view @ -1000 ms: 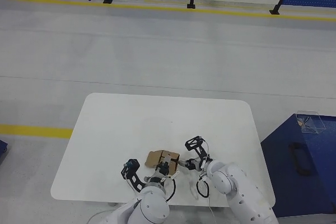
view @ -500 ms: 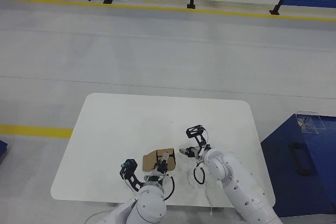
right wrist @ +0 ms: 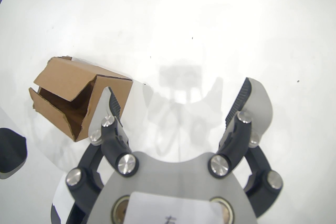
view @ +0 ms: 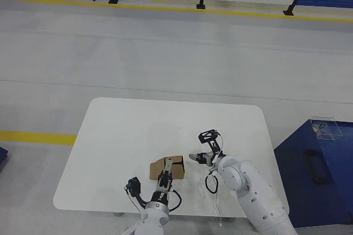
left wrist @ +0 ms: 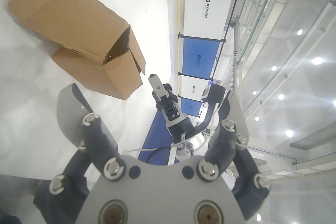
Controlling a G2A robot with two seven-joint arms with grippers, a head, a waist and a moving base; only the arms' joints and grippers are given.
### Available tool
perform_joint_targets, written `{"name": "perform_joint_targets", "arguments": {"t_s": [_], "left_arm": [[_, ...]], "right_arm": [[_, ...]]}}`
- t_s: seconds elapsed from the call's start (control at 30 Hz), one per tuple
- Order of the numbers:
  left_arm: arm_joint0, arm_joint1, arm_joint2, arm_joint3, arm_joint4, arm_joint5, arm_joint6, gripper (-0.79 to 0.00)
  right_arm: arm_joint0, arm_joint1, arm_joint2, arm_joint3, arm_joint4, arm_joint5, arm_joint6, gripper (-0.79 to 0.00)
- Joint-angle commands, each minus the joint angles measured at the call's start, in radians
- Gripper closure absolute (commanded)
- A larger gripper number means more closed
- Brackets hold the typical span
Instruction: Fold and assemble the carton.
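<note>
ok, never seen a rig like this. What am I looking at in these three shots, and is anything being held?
This is a two-armed robot working at a white table. One picture looks down from a camera above the arms. The other two come from a camera on each wrist, looking out along that arm. On the table lies a brown cardboard carton, partly folded, with one end open. The left gripper and the right gripper are both open near the carton. Neither holds anything.
</note>
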Motion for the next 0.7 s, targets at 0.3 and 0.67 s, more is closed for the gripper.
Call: {"name": "perform_joint_targets", "arguments": {"t_s": [0.3, 0.67], "left_arm": [[0.109, -0.008, -0.061, 0.083, -0.101, -0.291, -0.056, -0.785], [0.136, -0.048, -0.097, 0.252, -0.143, -0.676, -0.133, -0.785]], "right_arm": [[0.000, 0.000, 0.000, 0.000, 0.000, 0.000, 0.000, -0.785], [0.000, 0.000, 0.000, 0.000, 0.000, 0.000, 0.000, -0.785]]}}
